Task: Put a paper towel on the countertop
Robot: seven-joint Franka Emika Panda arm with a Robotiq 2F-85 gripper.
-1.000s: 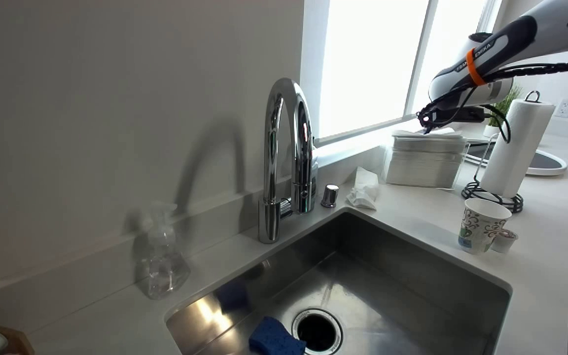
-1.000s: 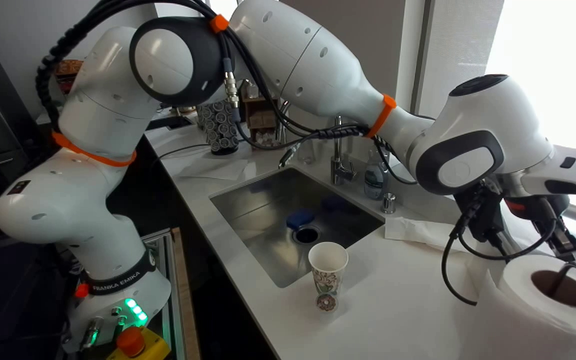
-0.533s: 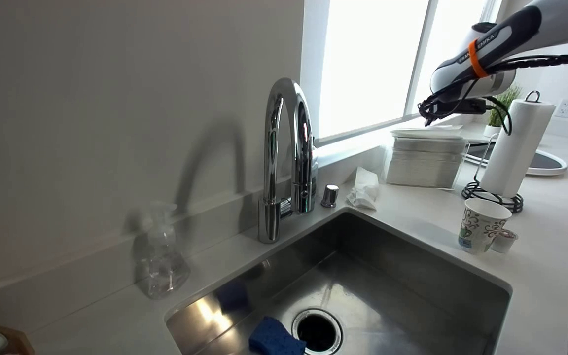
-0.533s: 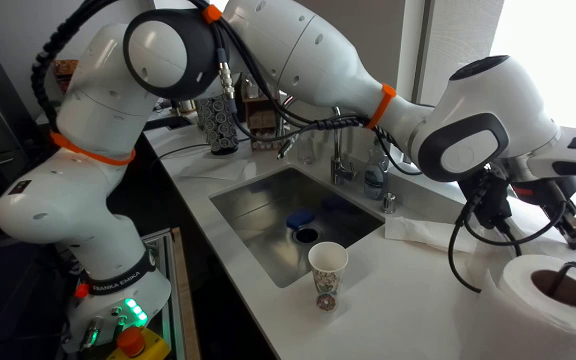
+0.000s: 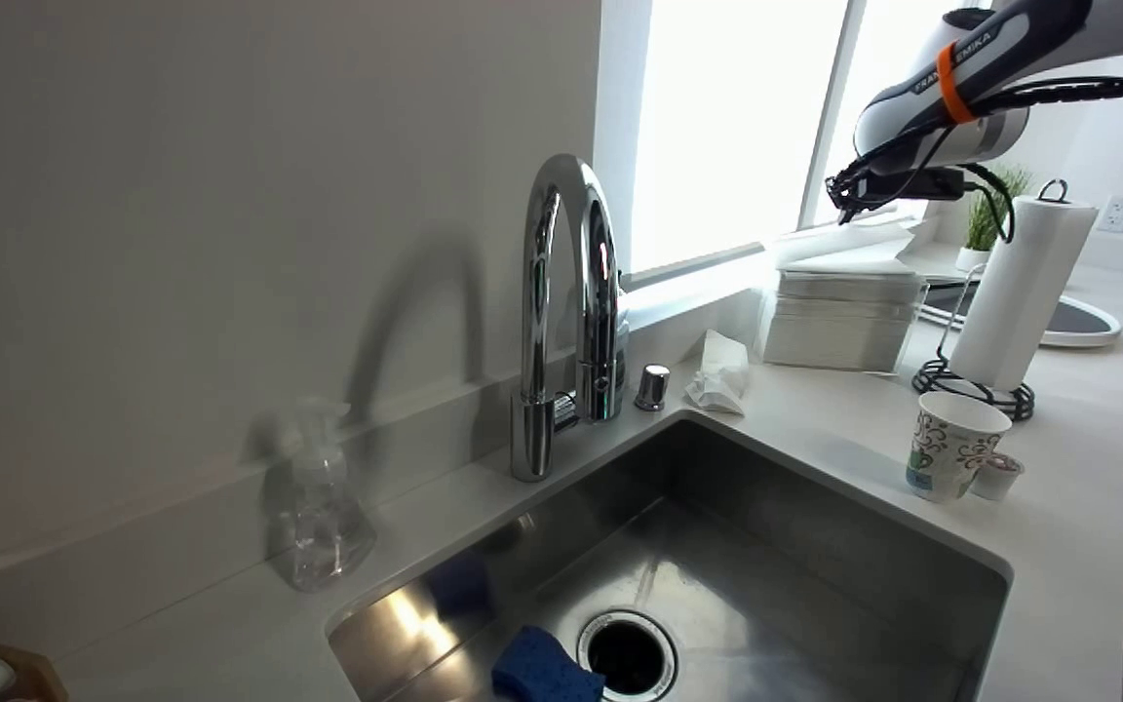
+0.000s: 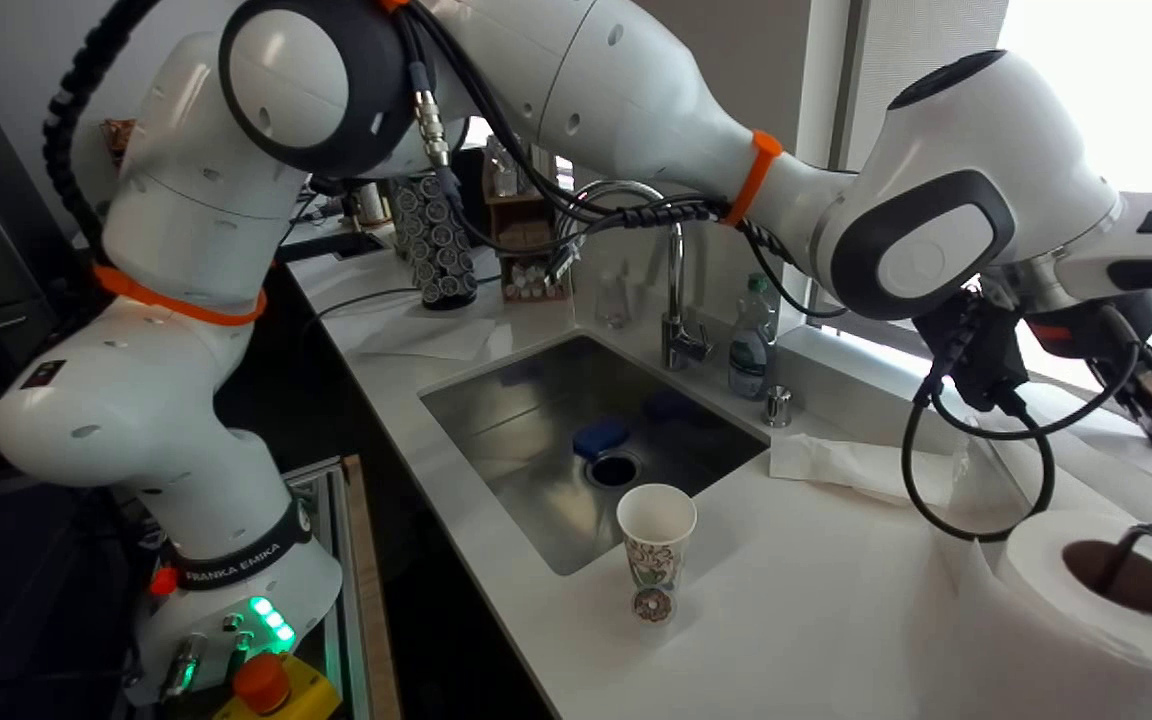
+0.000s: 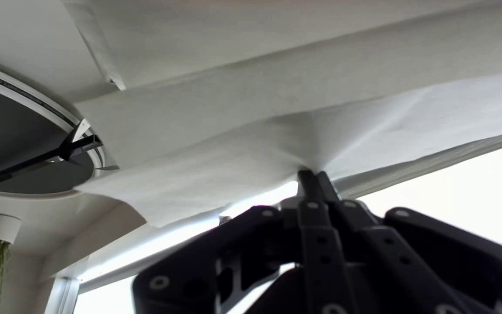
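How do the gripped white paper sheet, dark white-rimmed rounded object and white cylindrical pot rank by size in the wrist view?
1. Paper sheet, looking nearest
2. Rounded object, partly cropped
3. White pot

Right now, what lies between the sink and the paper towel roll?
Between sink and roll, an exterior view shows a patterned cup and a small pod on the countertop.
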